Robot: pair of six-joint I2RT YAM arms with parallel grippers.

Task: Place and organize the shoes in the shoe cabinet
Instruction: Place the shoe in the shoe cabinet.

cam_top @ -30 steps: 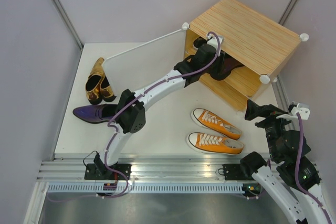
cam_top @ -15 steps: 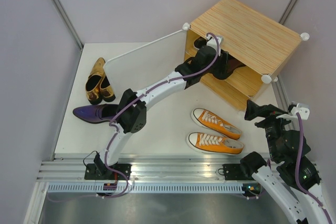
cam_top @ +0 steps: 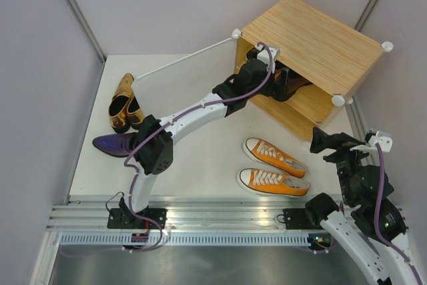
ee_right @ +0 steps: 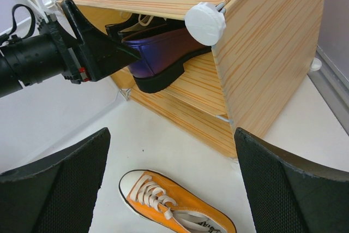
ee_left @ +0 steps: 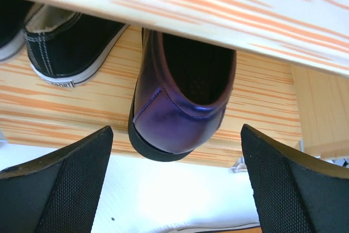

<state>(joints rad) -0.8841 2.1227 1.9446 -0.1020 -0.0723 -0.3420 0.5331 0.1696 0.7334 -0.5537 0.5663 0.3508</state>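
Left claw (ee_left: 175, 128) wide, purple loafer (ee_left: 163, 114) ahead

A loafer (ee_left: 180, 102) is set on the cabinet's (cam_top: 313, 38) shelf (ee_left: 272, 102), right of a canvas sneaker (ee_left: 71, 47); a sneaker pair (cam_top: 275, 157) is laid before the cabinet.

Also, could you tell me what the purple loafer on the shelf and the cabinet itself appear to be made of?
The purple loafer looks like glossy patent leather or a synthetic imitation: its heel shows bright sheen and a stitched seam. The cabinet looks like light wood or wood-print laminate, matte, with orange grain stripes along its panels; which one is unclear.
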